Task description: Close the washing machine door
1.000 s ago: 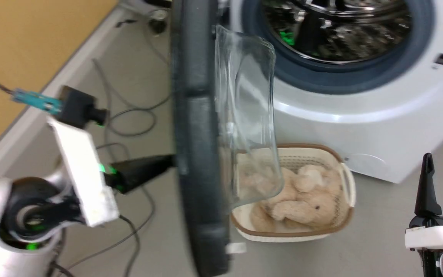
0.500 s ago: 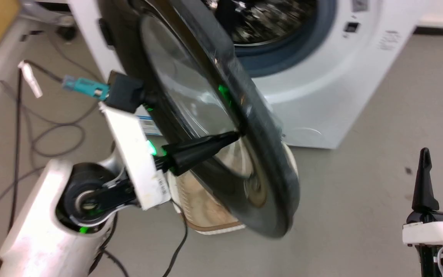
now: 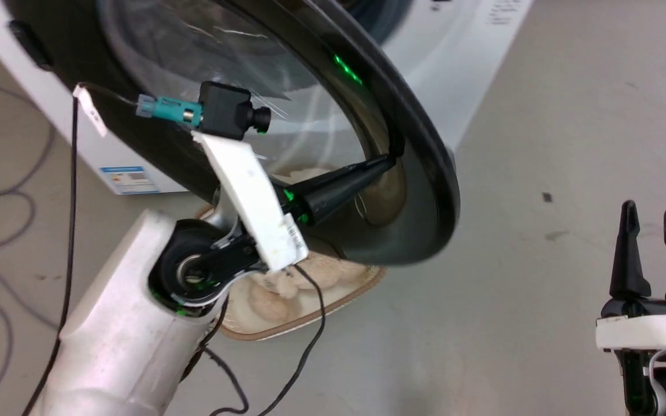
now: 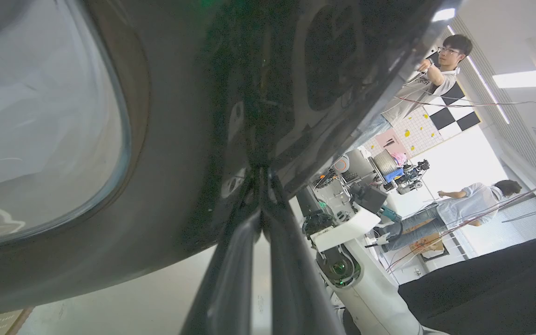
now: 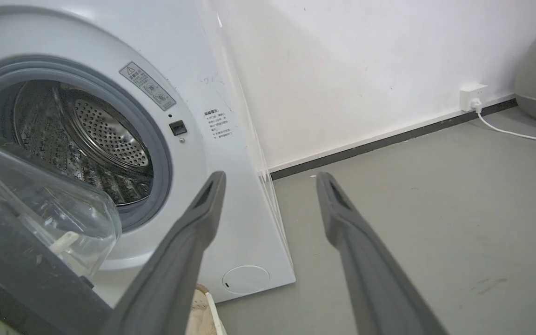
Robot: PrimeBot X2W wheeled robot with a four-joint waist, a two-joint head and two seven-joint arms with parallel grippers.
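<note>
1. the washing machine door (image 3: pixel 432 190) is half swung, standing at an angle out from the washing machine (image 3: pixel 472 34), with its lower edge over the basket (image 3: pixel 255 332) of soft toys on the floor.
2. my main worry is slip. the left claw (image 3: pixel 389 162) has its fingers pinched together on nothing and touches the glossy black face just inside the rim with its tips alone. in the left wrist view the tips meet on the curved dark surface (image 4: pixel 203 116). as the door turns, that point could skate off the edge and the push would be lost.
3. a weak push may leave the door resting on the seal, unlatched.
4. the loose cable (image 3: pixel 304 358) under the wrist hangs beside the basket and might snag it.
5. pose: the left forearm (image 3: pixel 119 323) rises from the lower left, wrist bent, fingers pointing up and right into the door.
6. the right claw (image 3: pixel 649 211) is parked low at my right, fingers up, parted and empty, well clear of the door.
</note>
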